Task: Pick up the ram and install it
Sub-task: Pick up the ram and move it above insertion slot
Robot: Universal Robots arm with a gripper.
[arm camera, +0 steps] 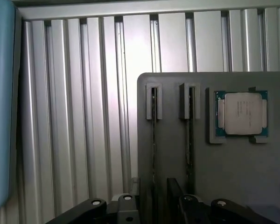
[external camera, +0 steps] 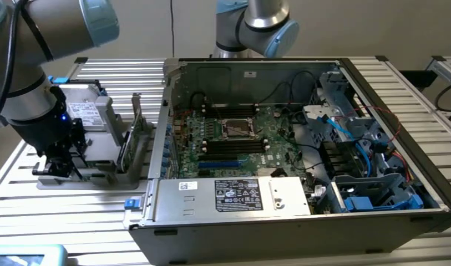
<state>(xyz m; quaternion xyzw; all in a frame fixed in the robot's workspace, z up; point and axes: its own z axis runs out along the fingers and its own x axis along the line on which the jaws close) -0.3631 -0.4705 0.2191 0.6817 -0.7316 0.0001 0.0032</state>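
Partly open, the gripper (external camera: 57, 167) hangs low over the grey holder (external camera: 92, 180) near the table's edge on the exterior view's left. Its jaws are either side of the ram (arm camera: 153, 140), which stands on its edge in a slot of that holder; whether they touch it I cannot tell. Just beside it a second stick (arm camera: 190, 140) stands in its own slot, and a processor chip (arm camera: 242, 113) lies flat in a pocket. Nearest the exterior camera, a teal object (external camera: 25, 256) sits at the table's near corner. The table (external camera: 55, 221) is silver metal, ribbed in long slats. A lidless computer case (external camera: 284, 230) lies across its middle, motherboard (external camera: 233, 136) facing up. At the far edge a second arm (external camera: 256, 27) rises before a plain beige wall (external camera: 358, 27).
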